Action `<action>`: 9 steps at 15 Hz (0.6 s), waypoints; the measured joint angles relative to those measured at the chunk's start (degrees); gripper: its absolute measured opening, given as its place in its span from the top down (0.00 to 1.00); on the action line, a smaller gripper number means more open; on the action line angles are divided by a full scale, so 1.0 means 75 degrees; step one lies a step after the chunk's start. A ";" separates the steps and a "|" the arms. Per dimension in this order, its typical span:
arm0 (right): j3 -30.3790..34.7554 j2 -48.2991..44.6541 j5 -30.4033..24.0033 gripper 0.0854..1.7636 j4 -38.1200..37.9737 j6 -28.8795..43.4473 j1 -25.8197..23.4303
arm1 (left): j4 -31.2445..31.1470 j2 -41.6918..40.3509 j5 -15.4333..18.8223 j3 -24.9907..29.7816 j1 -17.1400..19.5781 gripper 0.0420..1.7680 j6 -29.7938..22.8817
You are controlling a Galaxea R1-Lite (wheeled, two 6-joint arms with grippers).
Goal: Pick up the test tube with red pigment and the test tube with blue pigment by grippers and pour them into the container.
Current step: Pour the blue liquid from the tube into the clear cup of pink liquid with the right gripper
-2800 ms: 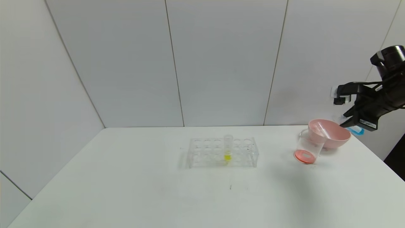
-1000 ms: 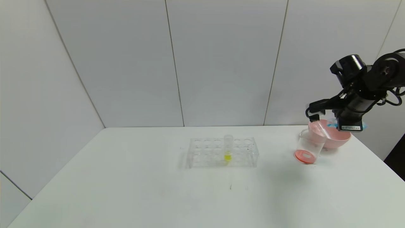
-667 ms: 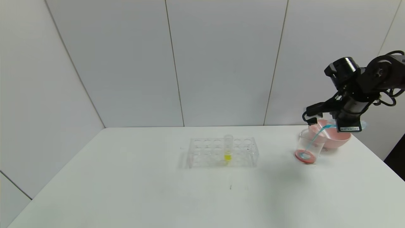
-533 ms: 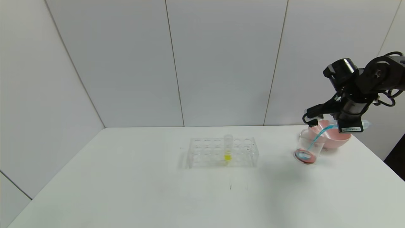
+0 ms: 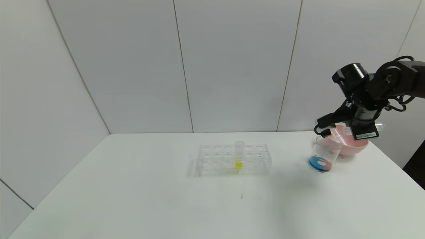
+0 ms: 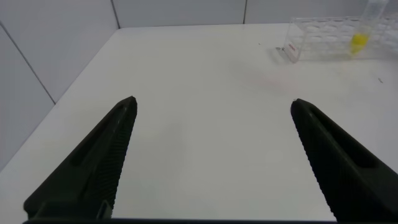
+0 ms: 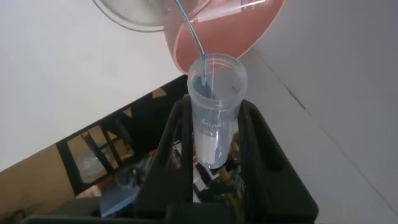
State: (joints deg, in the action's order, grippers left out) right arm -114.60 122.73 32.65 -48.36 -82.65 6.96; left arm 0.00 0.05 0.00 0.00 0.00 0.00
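Observation:
My right gripper [image 5: 363, 128] is shut on the test tube with blue pigment [image 7: 214, 106], tipped on its side above the container [image 5: 323, 151]. Only a thin blue thread runs from the tube's mouth down into the glass; the tube looks almost drained. The container, a small clear beaker at the table's right, holds blue liquid with a reddish edge at its bottom. I see no tube holding red pigment; one empty clear tube [image 5: 339, 136] leans in the pink bowl. My left gripper [image 6: 212, 102] hangs open over bare table at the left, holding nothing.
The pink bowl [image 5: 357, 144] stands right behind the container, near the table's right edge. A clear tube rack [image 5: 234, 159] sits mid-table with one yellow-liquid tube [image 5: 239, 156] upright in it. White wall panels stand close behind the table.
My right gripper swung left from beside the bowl to above the container and tipped the tube. Blue liquid streamed in, turning the red layer mostly blue; the stream has thinned.

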 joint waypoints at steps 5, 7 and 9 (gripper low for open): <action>0.0000 -0.0029 0.0507 0.76 0.0161 -0.0354 0.0361 | 0.0000 0.0000 0.0000 0.0000 0.0000 0.00 0.0000; 0.0000 -0.0094 0.0515 0.76 0.0229 -0.0450 0.0489 | 0.0000 0.0000 0.0003 0.0000 0.0000 0.00 0.0000; 0.0000 -0.0140 0.0571 0.76 0.0270 -0.0462 0.0535 | 0.0000 0.0000 0.0000 0.0000 0.0000 0.00 0.0000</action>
State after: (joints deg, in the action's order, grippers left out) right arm -114.60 121.69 36.93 -46.34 -86.11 10.97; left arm 0.00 0.05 0.00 0.00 0.00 0.00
